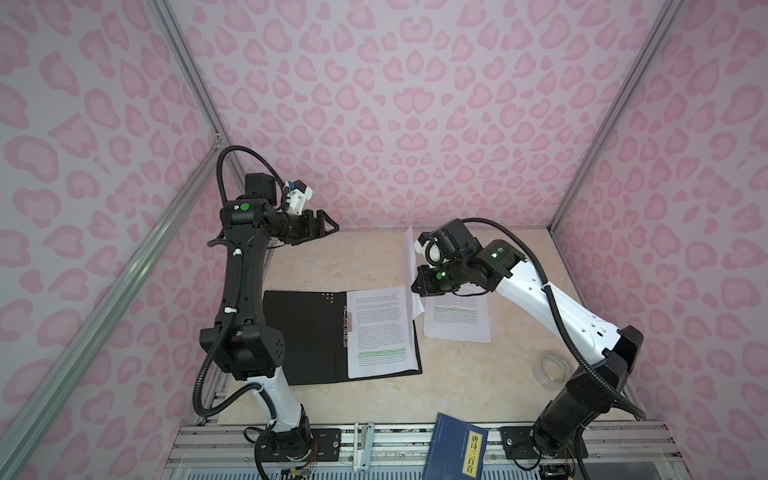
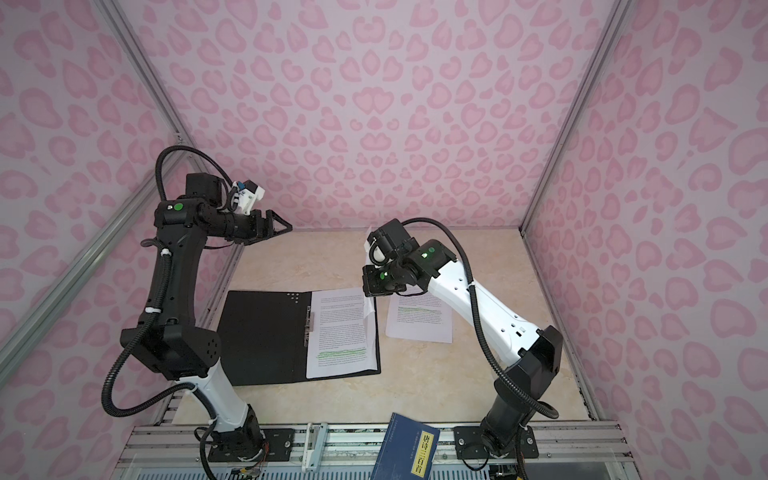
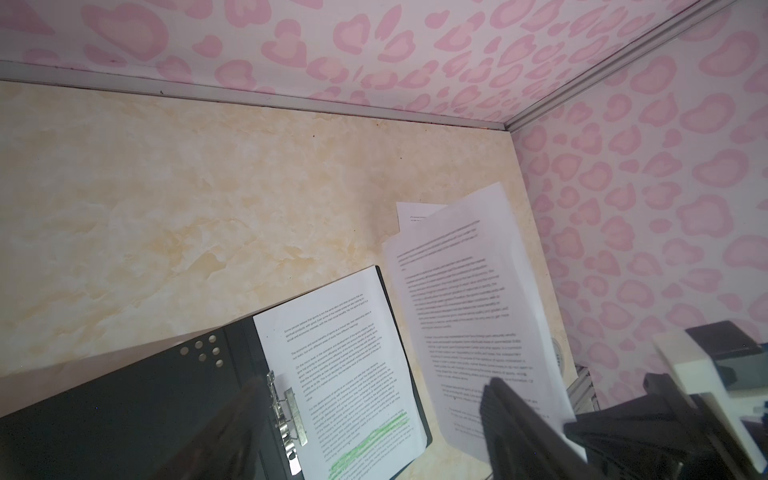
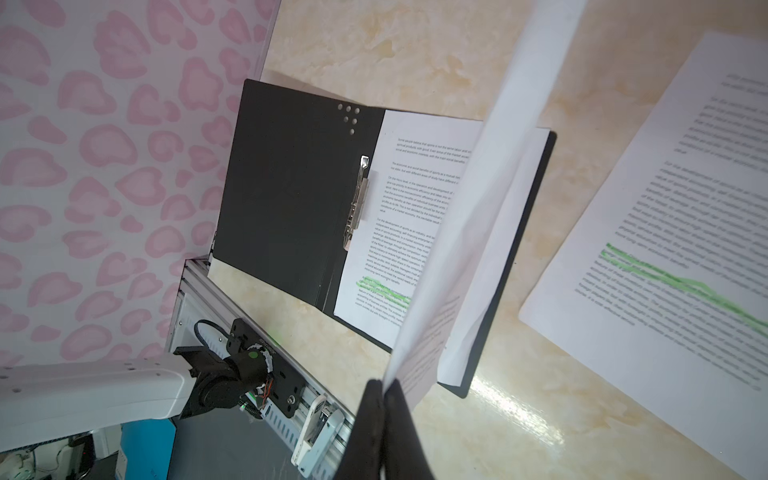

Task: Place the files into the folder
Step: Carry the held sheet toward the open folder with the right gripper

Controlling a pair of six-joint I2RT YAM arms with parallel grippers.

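Note:
The folder [image 1: 303,332] [image 2: 266,332] lies open on the table, black inside, with its metal clip [image 1: 347,324] at the spine. One of the files [image 1: 380,332] [image 4: 415,187] lies flat on its right half. My right gripper [image 1: 417,286] [image 4: 382,384] is shut on the upper edge of a second sheet [image 1: 410,257] [image 4: 490,187], which stands nearly upright above the folder's right edge. A third sheet [image 1: 457,322] [image 4: 665,249] lies on the table to the right of the folder. My left gripper [image 1: 328,224] [image 3: 374,382] hangs open and empty, raised above the back left.
A blue book with a yellow label [image 1: 455,451] overhangs the front rail. A clear tape roll [image 1: 555,370] sits by the right arm's base. Pink patterned walls [image 1: 415,104] close in the back and both sides.

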